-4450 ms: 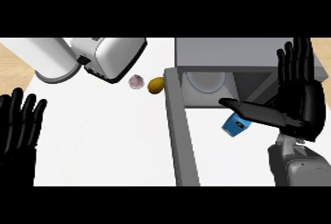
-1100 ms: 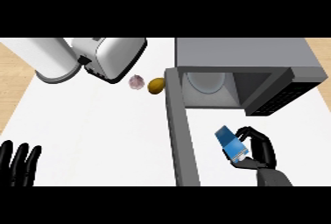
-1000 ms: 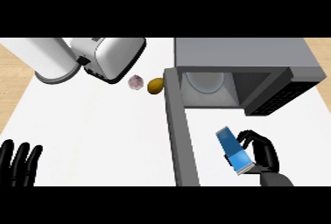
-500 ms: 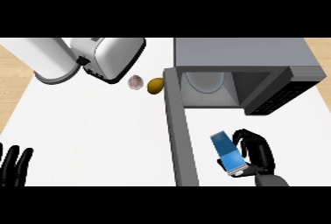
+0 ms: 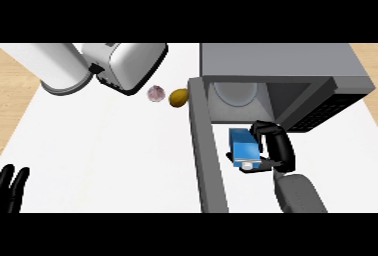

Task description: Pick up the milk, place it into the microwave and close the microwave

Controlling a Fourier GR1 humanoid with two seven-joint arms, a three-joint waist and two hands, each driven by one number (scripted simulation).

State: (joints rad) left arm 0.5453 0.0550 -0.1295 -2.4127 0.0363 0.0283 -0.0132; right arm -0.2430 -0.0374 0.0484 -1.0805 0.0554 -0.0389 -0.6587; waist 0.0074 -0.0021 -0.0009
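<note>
right hand (image 5: 279, 148) grips milk (image 5: 243, 148) (microwave (image 5: 280, 65) door open); left hand (image 5: 12, 187) rests

White counter (image 5: 111, 150) flanked by wooden floor (image 5: 16, 85).

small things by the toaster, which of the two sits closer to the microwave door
The yellow-brown one. It lies right beside the open microwave door, while the pale pinkish one sits on its far side, nearer the toaster.
</note>
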